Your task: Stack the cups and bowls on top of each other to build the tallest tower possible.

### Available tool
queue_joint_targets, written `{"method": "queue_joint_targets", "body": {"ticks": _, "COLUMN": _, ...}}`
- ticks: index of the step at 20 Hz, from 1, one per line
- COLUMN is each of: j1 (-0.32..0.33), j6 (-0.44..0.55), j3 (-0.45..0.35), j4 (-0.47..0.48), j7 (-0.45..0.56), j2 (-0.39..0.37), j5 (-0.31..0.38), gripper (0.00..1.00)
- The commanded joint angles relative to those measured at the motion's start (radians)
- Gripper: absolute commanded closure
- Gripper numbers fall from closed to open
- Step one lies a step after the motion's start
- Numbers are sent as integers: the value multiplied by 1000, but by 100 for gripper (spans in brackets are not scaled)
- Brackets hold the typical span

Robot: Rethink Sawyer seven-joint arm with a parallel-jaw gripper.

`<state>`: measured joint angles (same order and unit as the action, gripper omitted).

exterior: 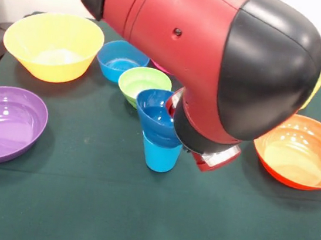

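The glossy dark blue plastic bowl (pixel 156 115) sits in the mouth of the light blue plastic cup (pixel 161 151) mid-table (pixel 107 208), starting the tower; the claw's hidden behind the arm (pixel 215 62), so I can't tell its state.

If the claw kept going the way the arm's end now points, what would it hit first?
Hard to say: the claw itself is hidden behind the arm. The wrist end points down beside the dark blue bowl sitting on the light blue cup, so probably the green table, though depth is unclear.
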<state>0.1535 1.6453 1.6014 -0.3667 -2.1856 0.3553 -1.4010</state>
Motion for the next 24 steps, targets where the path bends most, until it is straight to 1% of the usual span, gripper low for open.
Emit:
{"method": "queue_joint_targets", "body": {"ticks": 1, "j1": -46, "j6": -78, "j3": -155, "j4": -58, "j7": -46, "j2": -21, "j5": 113, "gripper": 100}}
{"method": "queue_joint_targets", "body": {"ticks": 4, "j1": -43, "j6": -81, "j3": -173, "j4": -48, "j7": -55, "j2": -24, "j5": 128, "gripper": 100}}
{"method": "queue_joint_targets", "body": {"ticks": 10, "j1": -75, "j6": -87, "j3": -239, "j4": -79, "j7": -62, "j2": -38, "j5": 172, "gripper": 100}}
{"method": "queue_joint_targets", "body": {"ticks": 14, "j1": -87, "j6": -95, "j3": -282, "j4": -104, "j7": -40, "j2": -50, "j5": 207, "gripper": 100}}
{"method": "queue_joint_targets", "body": {"ticks": 22, "j1": -123, "j6": -150, "j3": -393, "j4": -190, "j7": 13, "j2": -82, "j5": 292, "gripper": 100}}
{"method": "queue_joint_targets", "body": {"ticks": 24, "j1": -113, "j6": -155, "j3": -407, "j4": -185, "j7": 20, "j2": -84, "j5": 309, "gripper": 100}}
